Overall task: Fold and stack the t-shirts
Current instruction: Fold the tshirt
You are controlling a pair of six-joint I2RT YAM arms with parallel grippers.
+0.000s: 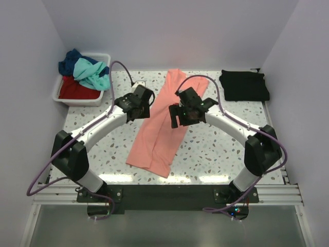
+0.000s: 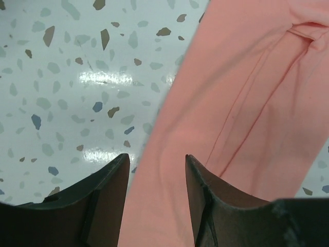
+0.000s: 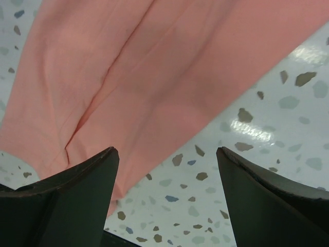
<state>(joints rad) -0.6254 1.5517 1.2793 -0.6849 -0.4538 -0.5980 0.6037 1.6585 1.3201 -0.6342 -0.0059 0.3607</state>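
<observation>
A salmon-pink t-shirt (image 1: 159, 123) lies folded into a long narrow strip down the middle of the table, running from far right to near left. My left gripper (image 1: 138, 105) hovers over its left edge. In the left wrist view the left gripper (image 2: 157, 155) is open, with the pink cloth (image 2: 247, 92) lying flat below the gap. My right gripper (image 1: 185, 110) is over the strip's right edge. The right wrist view shows the right gripper (image 3: 166, 149) wide open above the pink cloth's edge. A black t-shirt (image 1: 244, 85) lies folded at the far right.
A white bin (image 1: 56, 92) at the far left holds teal (image 1: 92, 72), navy (image 1: 69, 62) and red (image 1: 77, 90) shirts in a heap. The speckled tabletop (image 1: 216, 149) is walled on three sides.
</observation>
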